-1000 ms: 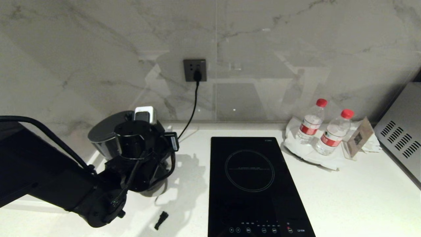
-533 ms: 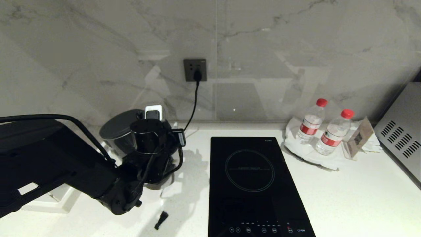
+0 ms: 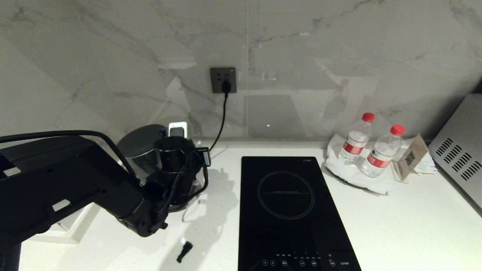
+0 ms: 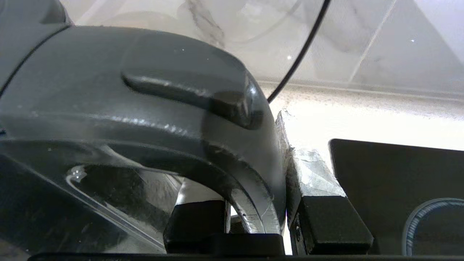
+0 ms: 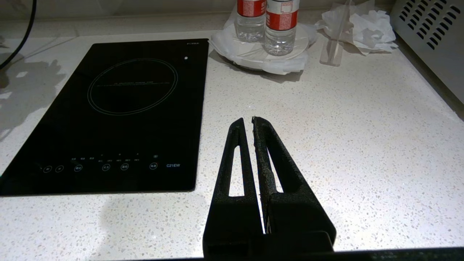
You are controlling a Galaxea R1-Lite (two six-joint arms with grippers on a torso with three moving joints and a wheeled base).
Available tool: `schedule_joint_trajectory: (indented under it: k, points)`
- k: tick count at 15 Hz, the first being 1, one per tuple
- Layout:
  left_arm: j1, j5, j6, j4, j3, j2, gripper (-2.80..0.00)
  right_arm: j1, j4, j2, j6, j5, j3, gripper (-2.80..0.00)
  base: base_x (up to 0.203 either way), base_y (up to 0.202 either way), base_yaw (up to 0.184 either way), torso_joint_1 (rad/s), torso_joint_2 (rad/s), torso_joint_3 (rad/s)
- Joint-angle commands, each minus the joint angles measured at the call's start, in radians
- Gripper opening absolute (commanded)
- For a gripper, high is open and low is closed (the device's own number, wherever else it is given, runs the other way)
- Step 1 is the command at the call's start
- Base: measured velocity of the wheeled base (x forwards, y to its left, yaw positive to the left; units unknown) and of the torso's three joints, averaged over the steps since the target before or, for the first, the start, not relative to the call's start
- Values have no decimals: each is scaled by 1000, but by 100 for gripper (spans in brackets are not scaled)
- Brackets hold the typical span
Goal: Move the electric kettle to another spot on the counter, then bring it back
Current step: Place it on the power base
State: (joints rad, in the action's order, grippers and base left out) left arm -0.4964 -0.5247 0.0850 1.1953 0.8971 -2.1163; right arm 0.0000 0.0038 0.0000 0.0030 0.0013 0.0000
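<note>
Shifted rightward since earlier: glossy black kettle (image 3: 141, 145), handle clamped in left gripper (image 4: 253, 221); right gripper (image 5: 252, 119) closed, empty. Bare counter (image 3: 395, 222) lower right, beyond hob (image 3: 290, 210).

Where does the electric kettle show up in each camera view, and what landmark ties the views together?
Head view: electric kettle left of centre at the wall, behind the left gripper.
Left wrist view: its handle fills the picture, clamped between the fingers.
Right wrist view: not in it.
Shared landmark: the induction hob.
</note>
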Motion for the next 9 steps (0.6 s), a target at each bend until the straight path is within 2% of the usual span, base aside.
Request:
schedule_joint_trajectory:
  k: [1,9]
  points:
    - [0,-3,-1,7,8,-26,-280,0,1,0,0,0,1,-280,0,0,0,0,0,0]
    - [-5,-3,-1,7,0,-45,-280,0,1,0,0,0,0,-280,0,0,0,0,0,0]
